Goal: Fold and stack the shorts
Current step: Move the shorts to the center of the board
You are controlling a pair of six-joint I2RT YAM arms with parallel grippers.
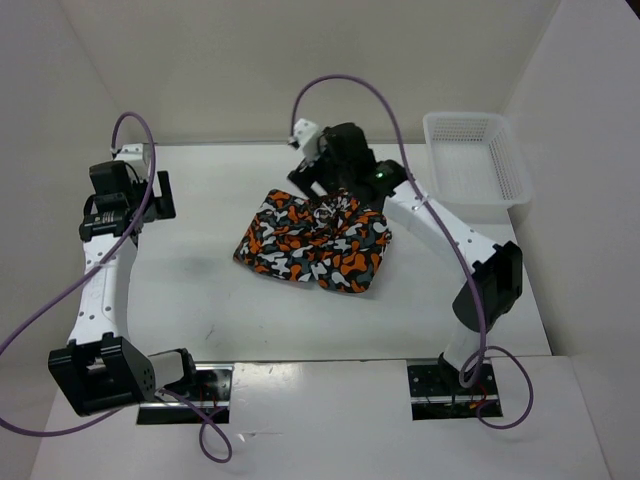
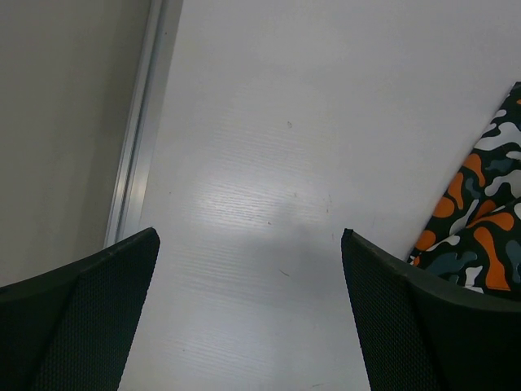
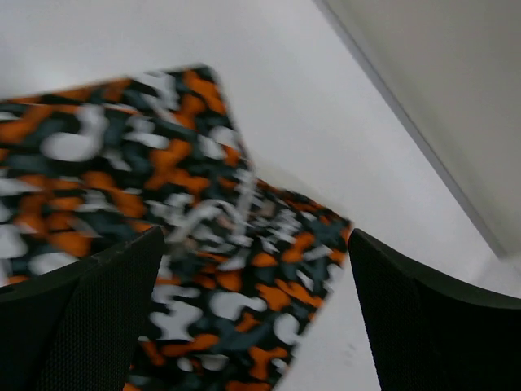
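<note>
The shorts (image 1: 315,240), printed in orange, dark grey, white and black, lie bunched on the white table near its middle. My right gripper (image 1: 318,190) hangs over their far edge, open and empty; in the right wrist view the shorts (image 3: 163,212) fill the space under the open fingers (image 3: 423,318), a white drawstring showing in the cloth. My left gripper (image 1: 130,205) is open and empty over bare table at the left, well away from the shorts. The left wrist view shows only a corner of the shorts (image 2: 480,228) at the right edge.
A white mesh basket (image 1: 478,158) stands at the back right corner. White walls enclose the table on the left, back and right. A metal strip (image 2: 138,130) runs along the wall base in the left wrist view.
</note>
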